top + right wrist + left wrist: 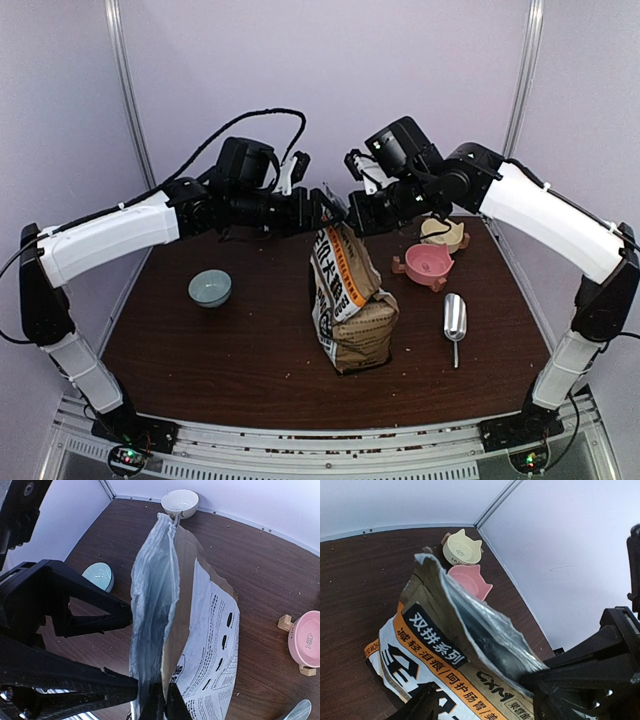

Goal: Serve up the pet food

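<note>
Top external view: food bag (352,300) upright at middle of worktop (200,345), left of pink bowl (430,263). Bag's top rim pinched by right jaws, pressed together; left jaws spread wide, rim just in front of them.

Stretched both arms inward to meet above the bag (350,300) — held the left gripper (322,210) spread wide at the left of its mouth, the right gripper (352,216) pinched tight on its top edge.

I see a pale blue bowl (210,288) left; right, a pink bowl (429,264), a cream bowl (443,233) beyond it, and a metal scoop (455,318) nearer.
</note>
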Controlling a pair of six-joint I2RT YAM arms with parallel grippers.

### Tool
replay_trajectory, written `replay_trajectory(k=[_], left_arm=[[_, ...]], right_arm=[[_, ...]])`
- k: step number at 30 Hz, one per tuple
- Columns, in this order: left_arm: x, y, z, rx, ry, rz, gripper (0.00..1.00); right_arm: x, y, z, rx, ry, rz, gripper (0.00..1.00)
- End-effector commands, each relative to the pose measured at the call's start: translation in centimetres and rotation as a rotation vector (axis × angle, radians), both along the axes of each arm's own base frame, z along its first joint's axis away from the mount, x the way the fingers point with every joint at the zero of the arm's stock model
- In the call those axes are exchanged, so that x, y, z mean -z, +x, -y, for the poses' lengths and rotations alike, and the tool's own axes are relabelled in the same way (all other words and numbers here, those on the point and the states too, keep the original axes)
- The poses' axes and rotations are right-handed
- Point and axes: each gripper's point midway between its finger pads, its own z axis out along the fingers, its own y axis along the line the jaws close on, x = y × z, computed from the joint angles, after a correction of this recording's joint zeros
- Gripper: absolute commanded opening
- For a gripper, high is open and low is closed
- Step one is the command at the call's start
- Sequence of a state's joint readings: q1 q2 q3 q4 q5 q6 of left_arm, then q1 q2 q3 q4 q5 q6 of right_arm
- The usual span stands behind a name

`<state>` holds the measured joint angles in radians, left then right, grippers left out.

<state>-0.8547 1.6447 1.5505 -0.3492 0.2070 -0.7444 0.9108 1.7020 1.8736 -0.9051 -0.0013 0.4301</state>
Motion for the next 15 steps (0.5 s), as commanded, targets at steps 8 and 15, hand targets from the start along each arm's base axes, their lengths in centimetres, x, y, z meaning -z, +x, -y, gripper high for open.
replay_trajectory(k=[8, 15], left_arm=[[0.7, 0.9, 1.3, -0.017, -0.036, -0.012, 0.73], [1.5, 1.3, 1.1, -0.054, -0.021, -0.019, 0.75]], right_arm=[[-1.1, -1.2, -1.2, -0.036, 0.028, 0.020, 0.00], [-0.6, -1.1, -0.9, -0.025, -0.010, 0.027, 0.00]])
